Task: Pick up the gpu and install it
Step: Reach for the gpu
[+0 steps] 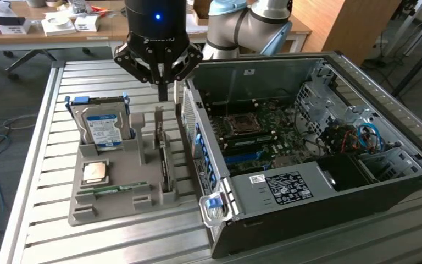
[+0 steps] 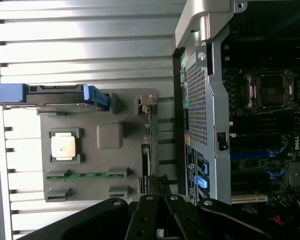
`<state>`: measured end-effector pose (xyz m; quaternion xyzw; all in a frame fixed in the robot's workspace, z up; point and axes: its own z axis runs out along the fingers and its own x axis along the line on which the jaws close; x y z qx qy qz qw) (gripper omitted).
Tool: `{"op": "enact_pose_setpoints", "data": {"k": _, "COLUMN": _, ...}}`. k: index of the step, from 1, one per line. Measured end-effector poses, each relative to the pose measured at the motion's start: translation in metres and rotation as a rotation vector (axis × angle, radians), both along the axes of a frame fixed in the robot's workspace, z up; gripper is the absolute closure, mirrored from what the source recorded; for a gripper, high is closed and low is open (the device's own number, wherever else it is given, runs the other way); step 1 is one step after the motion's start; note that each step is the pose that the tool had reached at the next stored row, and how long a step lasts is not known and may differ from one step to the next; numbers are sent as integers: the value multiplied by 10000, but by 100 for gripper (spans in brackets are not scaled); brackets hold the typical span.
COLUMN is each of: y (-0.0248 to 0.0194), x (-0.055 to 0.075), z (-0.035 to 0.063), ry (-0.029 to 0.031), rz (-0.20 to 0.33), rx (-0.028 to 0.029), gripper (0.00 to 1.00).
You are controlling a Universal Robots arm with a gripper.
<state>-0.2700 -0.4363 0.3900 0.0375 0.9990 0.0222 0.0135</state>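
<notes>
- The gpu (image 1: pixel 165 165) stands on edge in a slot of the grey tray (image 1: pixel 108 212), on the side of the tray nearest the computer case (image 1: pixel 328 181). It has not been lifted.
- Its long axis runs along the tray, parallel to the case's perforated wall (image 1: pixel 193 121). In the wrist view I see it edge-on as a thin dark line (image 2: pixel 149 150) heading straight towards the fingers.
- My gripper (image 1: pixel 164 92) hangs above roughly the middle of the card, clear of it. The fingers are pressed together and hold nothing.
- So the card lies below the fingertips and runs both ways from them along its own length. I judge the fingers are over its line, and roughly over its middle.
- On the exterior view's right the case wall is just beside the card, with only a thin gap.
- On the exterior view's left a grey tray post (image 1: pixel 158 126) is close by, and the hard drive (image 1: pixel 103 126) is farther off.
- The processor (image 1: pixel 95 172) lies flat and the memory stick (image 1: pixel 116 188) stands on edge, both well apart from the card.
- Straight above the card is open room.
</notes>
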Motion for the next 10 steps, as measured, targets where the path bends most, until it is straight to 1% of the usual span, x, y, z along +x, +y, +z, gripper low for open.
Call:
{"op": "enact_pose_setpoints", "data": {"k": 5, "y": -1, "x": 0, "z": -13, "ry": 0, "rz": 1, "rx": -2, "gripper": 89}}
{"op": "enact_pose_setpoints", "data": {"k": 10, "y": -2, "x": 0, "z": -93, "ry": 0, "rz": 1, "rx": -1, "gripper": 89}}
